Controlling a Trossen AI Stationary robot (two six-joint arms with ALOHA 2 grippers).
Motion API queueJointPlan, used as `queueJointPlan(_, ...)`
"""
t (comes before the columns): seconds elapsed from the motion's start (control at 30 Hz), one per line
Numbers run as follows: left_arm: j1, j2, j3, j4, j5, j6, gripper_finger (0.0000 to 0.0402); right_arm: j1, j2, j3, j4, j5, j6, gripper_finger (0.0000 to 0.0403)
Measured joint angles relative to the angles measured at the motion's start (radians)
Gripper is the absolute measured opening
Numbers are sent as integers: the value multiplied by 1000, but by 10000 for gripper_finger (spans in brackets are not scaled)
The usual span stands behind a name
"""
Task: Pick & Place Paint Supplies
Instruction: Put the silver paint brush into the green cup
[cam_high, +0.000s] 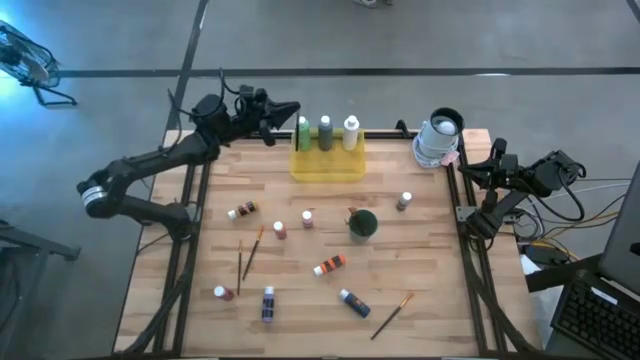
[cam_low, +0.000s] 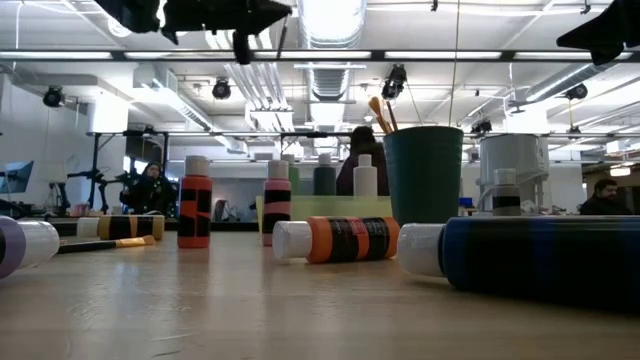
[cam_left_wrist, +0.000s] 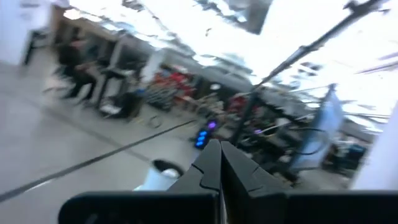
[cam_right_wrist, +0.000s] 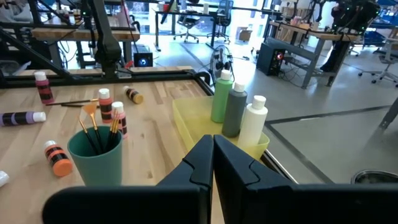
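Small paint bottles lie or stand scattered on the wooden table, among them an orange one (cam_high: 330, 264), a blue one (cam_high: 354, 302) and a purple one (cam_high: 268, 303). Thin wooden brushes (cam_high: 250, 252) lie flat near them. A green (cam_high: 303, 132), a grey (cam_high: 326, 132) and a white bottle (cam_high: 351, 130) stand upright in the yellow tray (cam_high: 327, 165). Brushes stick up out of the dark green cup (cam_high: 362, 223). My left gripper (cam_high: 292, 108) (cam_left_wrist: 219, 149) is shut and hangs high by the tray's far left corner. My right gripper (cam_high: 468, 170) (cam_right_wrist: 211, 146) is shut over the table's right edge.
A white cylindrical container (cam_high: 440, 138) stands at the far right corner. Black frame rails run along the table's left and right edges (cam_high: 470, 260). A bare strip of wood lies between the tray and the scattered bottles. People sit in the room beyond the table.
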Motion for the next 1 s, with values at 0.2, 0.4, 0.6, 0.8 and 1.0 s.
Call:
queueJointPlan(0.2, -1, 54, 23, 100, 58, -14, 0, 0, 0, 0, 0, 0, 0, 8)
queueJointPlan(0.4, -1, 70, 23, 95, 74, -20, 0, 0, 0, 0, 0, 0, 0, 8)
queueJointPlan(0.6, -2, 69, 22, 96, 78, -21, 0, 0, 0, -6, 135, 20, -116, 8)
queueJointPlan(0.8, -2, 69, 22, 96, 77, -20, 0, 0, 16, -13, 643, 73, -347, 8)
queueJointPlan(1.0, -2, 68, 21, 96, 77, -19, 0, 0, 92, -23, 1390, -136, -704, 8)
